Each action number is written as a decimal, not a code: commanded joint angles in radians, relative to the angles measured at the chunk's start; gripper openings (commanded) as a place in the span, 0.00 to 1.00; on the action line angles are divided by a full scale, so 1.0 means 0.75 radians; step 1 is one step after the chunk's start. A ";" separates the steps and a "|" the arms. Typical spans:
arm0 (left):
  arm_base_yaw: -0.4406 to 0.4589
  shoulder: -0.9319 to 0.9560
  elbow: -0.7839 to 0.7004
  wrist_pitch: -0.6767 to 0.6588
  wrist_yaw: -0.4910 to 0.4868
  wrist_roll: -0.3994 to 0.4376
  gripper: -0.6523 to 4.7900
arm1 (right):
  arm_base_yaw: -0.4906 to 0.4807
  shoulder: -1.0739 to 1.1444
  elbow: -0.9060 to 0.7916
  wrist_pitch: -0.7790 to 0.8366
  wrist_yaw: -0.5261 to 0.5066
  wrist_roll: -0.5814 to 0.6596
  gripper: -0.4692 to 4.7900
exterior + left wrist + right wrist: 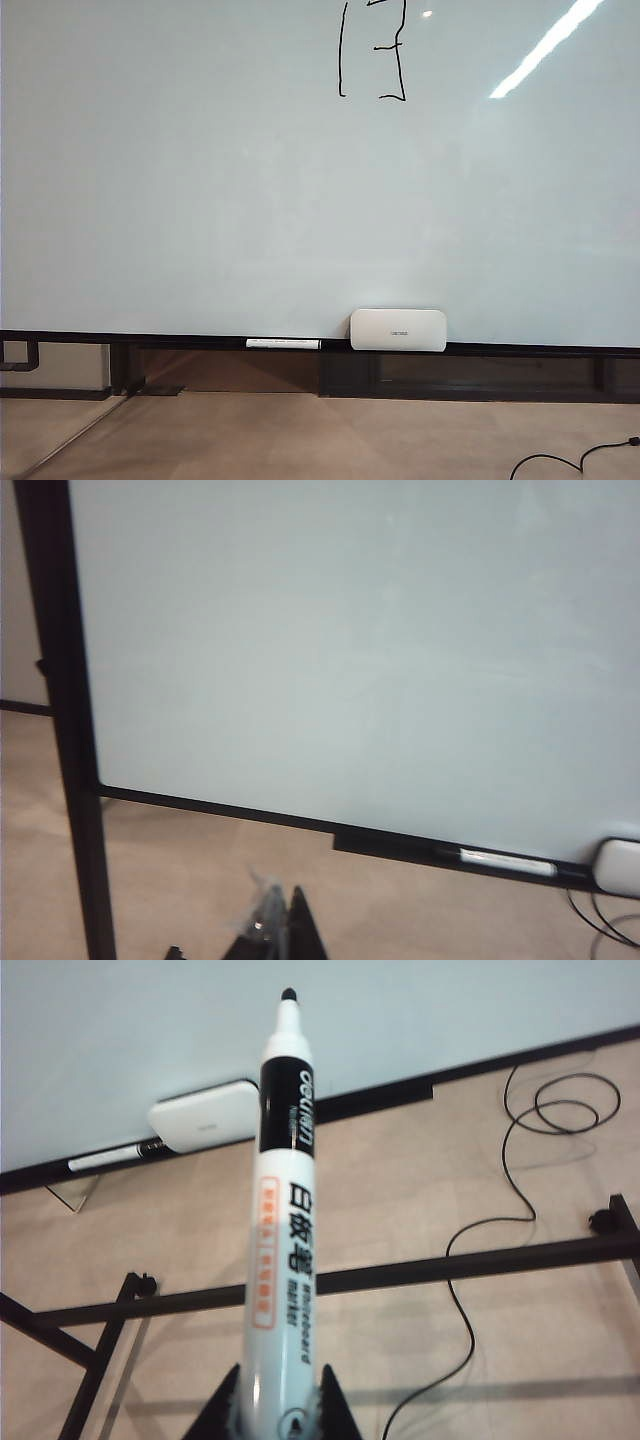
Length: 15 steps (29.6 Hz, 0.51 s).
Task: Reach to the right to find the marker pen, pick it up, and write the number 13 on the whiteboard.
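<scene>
Glossy whiteboard (200, 180) fills the exterior view, the number 13 (372, 50) already drawn at its upper middle. Off the board, the marker pen (285, 1210) stands clamped in the right gripper (272, 1410), tip up. At the frame's bottom edge the left gripper (275, 930) looks empty and shut. Writing seems finished; next comes putting the pen away.
</scene>
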 commanded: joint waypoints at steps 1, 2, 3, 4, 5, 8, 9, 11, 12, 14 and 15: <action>0.026 0.001 -0.014 -0.021 0.002 0.001 0.11 | 0.002 0.001 -0.021 0.021 -0.004 0.000 0.09; 0.028 0.001 -0.014 -0.039 0.003 0.001 0.11 | 0.002 0.001 -0.025 0.021 -0.004 0.000 0.09; 0.028 0.001 -0.014 -0.051 0.001 0.001 0.11 | 0.002 0.001 -0.028 0.020 -0.004 0.000 0.09; 0.028 0.001 -0.014 -0.062 0.002 0.000 0.11 | 0.002 0.001 -0.028 0.014 -0.004 0.000 0.09; 0.028 0.001 -0.014 -0.073 0.002 0.001 0.11 | 0.000 0.001 -0.028 0.010 -0.003 0.000 0.09; 0.028 0.001 -0.014 -0.084 0.002 0.001 0.11 | 0.001 0.001 -0.028 0.008 -0.004 0.000 0.09; 0.028 0.001 -0.014 -0.084 0.002 0.001 0.11 | 0.001 0.001 -0.028 0.008 -0.004 0.000 0.09; 0.028 0.001 -0.014 -0.084 0.002 0.001 0.11 | 0.001 0.001 -0.028 0.008 -0.004 0.000 0.09; 0.028 0.001 -0.014 -0.084 0.002 0.001 0.11 | 0.001 0.001 -0.028 0.008 -0.004 0.000 0.09; 0.028 0.001 -0.014 -0.084 0.002 0.001 0.11 | 0.001 0.001 -0.028 0.008 -0.004 0.000 0.09; 0.028 0.001 -0.014 -0.084 0.002 0.001 0.11 | 0.001 0.001 -0.028 0.008 -0.004 0.000 0.09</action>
